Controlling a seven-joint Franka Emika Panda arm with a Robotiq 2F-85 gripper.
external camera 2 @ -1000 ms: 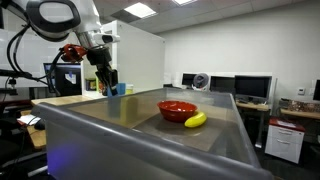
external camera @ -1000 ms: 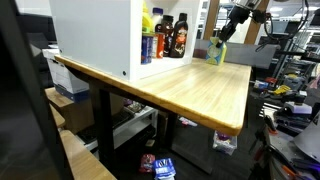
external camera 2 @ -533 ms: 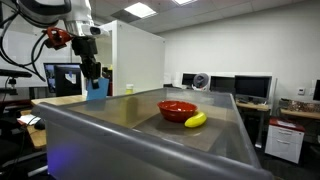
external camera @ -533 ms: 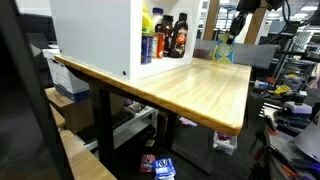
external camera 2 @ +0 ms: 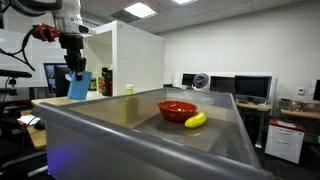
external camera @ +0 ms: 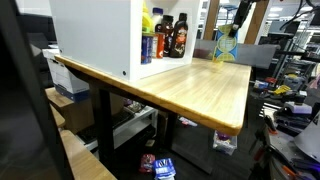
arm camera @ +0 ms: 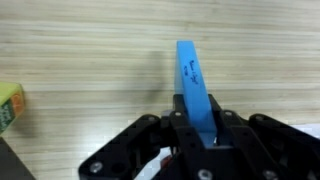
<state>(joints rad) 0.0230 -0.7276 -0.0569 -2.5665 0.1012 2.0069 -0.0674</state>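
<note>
- Blue slab [arm camera: 195, 85], flat and thin, is pinched on edge between the fingers of the gripper [arm camera: 200, 125]; the jaws are pressed onto its upper end and most of its length sticks out beyond them.
- In an exterior view the slab [external camera 2: 79, 86] hangs below the gripper, in the air, well clear of the wooden table [external camera: 190, 85].
- The wrist view shows bare wood grain under the slab, with a green-and-yellow box [arm camera: 8, 105] at the left edge of that view, apart from it.
- A white cabinet [external camera: 95, 35] stands on the same table, with bottles [external camera: 165, 35] on its open shelf.
- Red bowl [external camera 2: 177, 108] with a banana [external camera 2: 195, 120] just beside it, well apart from the arm.
- Judgement: this is a carry, slab lifted and on the move.
- To do it well: the grip is high on a long, thin piece, so it may pivot in the jaws. Move smoothly, with no sharp wrist turns.
- Hold height until the slab is past the box and the cabinet corner.
- When lowering, bring the free end down flat and square to the wood, and release only once it rests.
- Whether the slab is rigid or soft, I cannot tell from here.
</note>
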